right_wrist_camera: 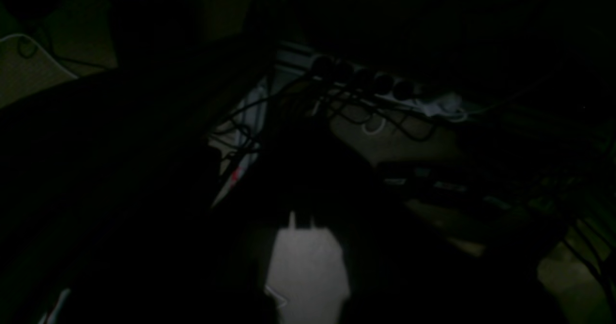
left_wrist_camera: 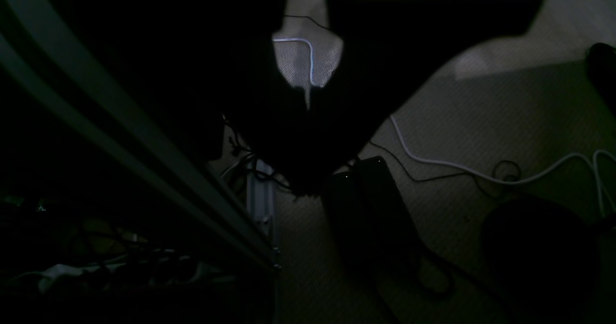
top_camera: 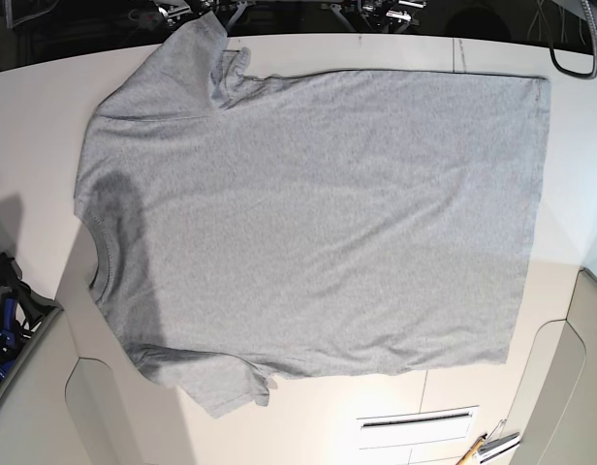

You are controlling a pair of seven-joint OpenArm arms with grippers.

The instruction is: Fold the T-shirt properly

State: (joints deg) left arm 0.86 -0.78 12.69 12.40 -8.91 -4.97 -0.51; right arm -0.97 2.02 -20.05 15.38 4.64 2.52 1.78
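The grey T-shirt point(top_camera: 318, 218) lies spread flat, plain side up, on the white table point(top_camera: 27, 126) in the base view. Its neck is at the left and its hem at the right, and one sleeve points to the far edge and one to the near edge. The far sleeve is slightly creased. Both grippers show at the top edge of the base view. Both wrist views are very dark and look down at the floor beside the table. My left gripper point(left_wrist_camera: 308, 187) is a black silhouette with its fingers meeting at a point, holding nothing. My right gripper point(right_wrist_camera: 301, 136) is barely discernible, also together and empty.
An aluminium frame bar point(left_wrist_camera: 144, 146), a black power brick point(left_wrist_camera: 380, 203) and white cables point(left_wrist_camera: 481, 172) lie on the carpet below my left gripper. A power strip point(right_wrist_camera: 385, 85) with tangled leads is under my right gripper. A slot point(top_camera: 415, 421) and small tools point(top_camera: 487, 448) sit at the table's front.
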